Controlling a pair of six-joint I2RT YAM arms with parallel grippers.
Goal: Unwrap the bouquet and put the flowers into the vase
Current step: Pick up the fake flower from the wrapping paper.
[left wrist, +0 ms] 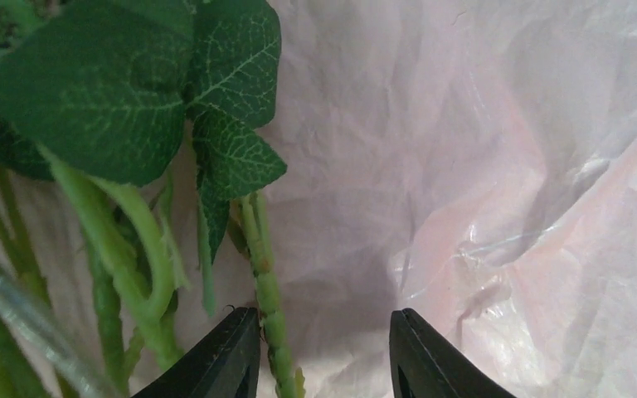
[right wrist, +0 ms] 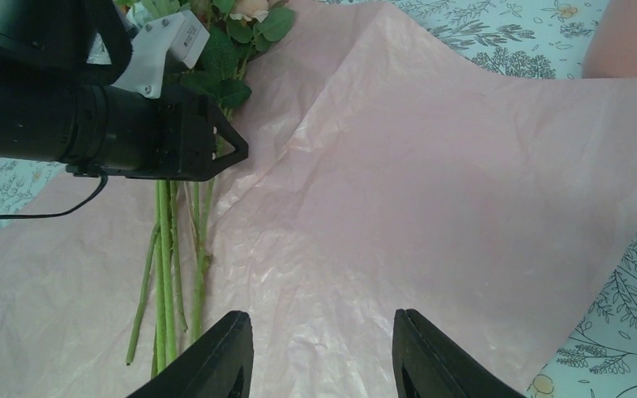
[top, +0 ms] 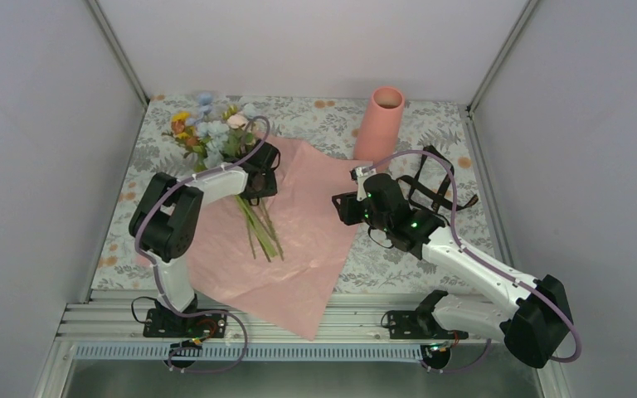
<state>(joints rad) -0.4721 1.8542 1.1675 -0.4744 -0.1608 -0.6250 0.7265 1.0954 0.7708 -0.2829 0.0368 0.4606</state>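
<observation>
The pink paper sheet [top: 299,240] lies open and almost flat on the flowered tablecloth [top: 431,133], so we judge the unwrapping as done. The flowers [top: 207,133] rest on its far left part, blooms toward the back corner and green stems [top: 261,232] pointing to the near edge. The vase [top: 379,124] stands upright at the back, right of the middle, well apart from the flowers.

The left gripper [left wrist: 323,319] hangs low over the stems just below the leaves [left wrist: 108,99]. Its jaws stand moderately apart and hold nothing, and only one thin stem lies just inside the left jaw. The right gripper [right wrist: 322,323] hovers above the bare sheet, jaws also apart and empty.

The risks we see from here:
- If the left jaws close now, they may catch this single stem only, and the rest of the bunch would stay on the sheet
- The sheet is thin and crumpled under the jaws, so it can be pinched together with the stem and lifted
- The vase is tall and narrow, so long stems coming in at a slant could push it over
</observation>
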